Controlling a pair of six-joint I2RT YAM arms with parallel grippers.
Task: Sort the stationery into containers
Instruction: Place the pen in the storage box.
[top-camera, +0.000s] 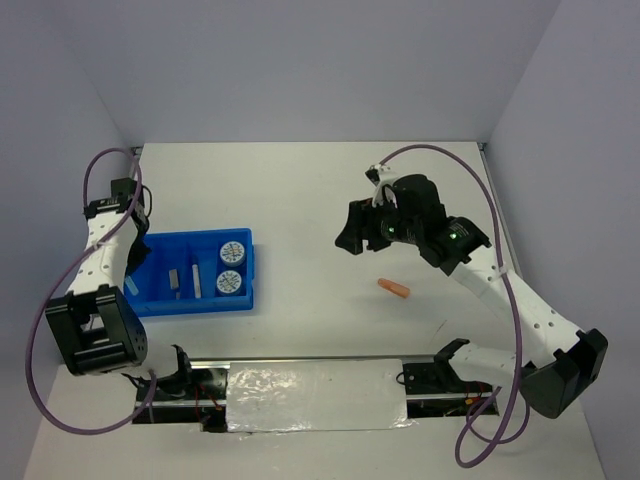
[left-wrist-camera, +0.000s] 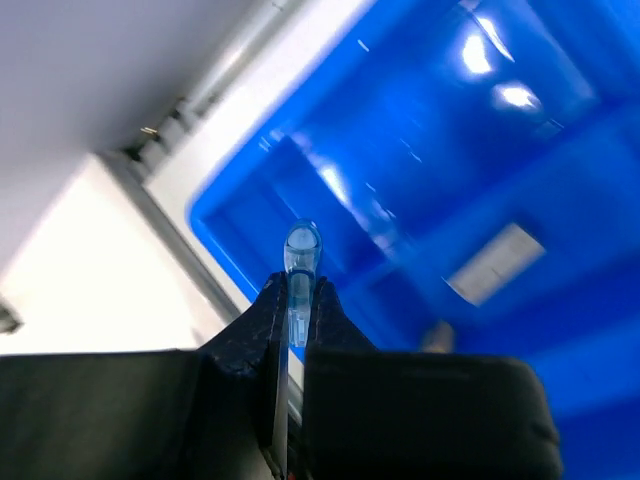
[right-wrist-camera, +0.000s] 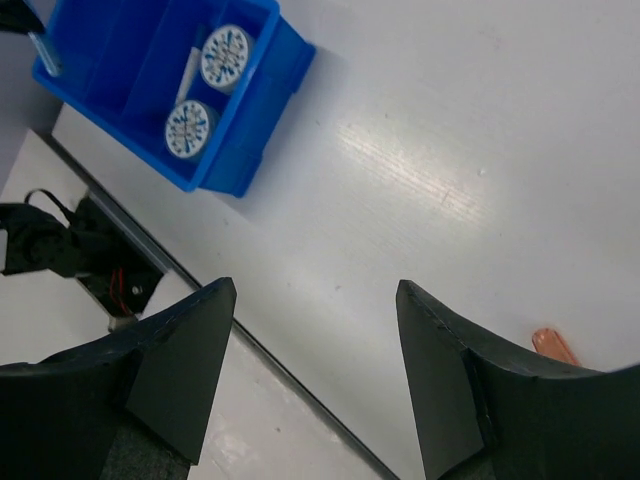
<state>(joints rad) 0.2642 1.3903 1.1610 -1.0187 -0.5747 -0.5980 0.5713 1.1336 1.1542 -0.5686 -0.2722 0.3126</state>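
The blue tray (top-camera: 200, 304) lies at the left of the table. It holds two blue-and-white tape rolls (top-camera: 232, 250) (top-camera: 229, 282) and small grey blocks (top-camera: 197, 283). My left gripper (top-camera: 138, 232) hangs over the tray's left end, shut on a thin translucent blue stick (left-wrist-camera: 301, 248) that pokes out past the fingertips. In the left wrist view the gripper (left-wrist-camera: 298, 288) is over the tray (left-wrist-camera: 450, 150), with a grey block (left-wrist-camera: 495, 265) below. An orange stick (top-camera: 394, 289) lies on the table. My right gripper (top-camera: 350, 236) hovers open and empty up and left of it.
From the right wrist I see the tray (right-wrist-camera: 260, 140) with both tape rolls (right-wrist-camera: 227, 45) (right-wrist-camera: 188, 128) far off. The orange stick (right-wrist-camera: 553, 345) peeks past the right finger. A foil-covered strip (top-camera: 315, 395) and cables run along the near edge. Walls close the back and sides.
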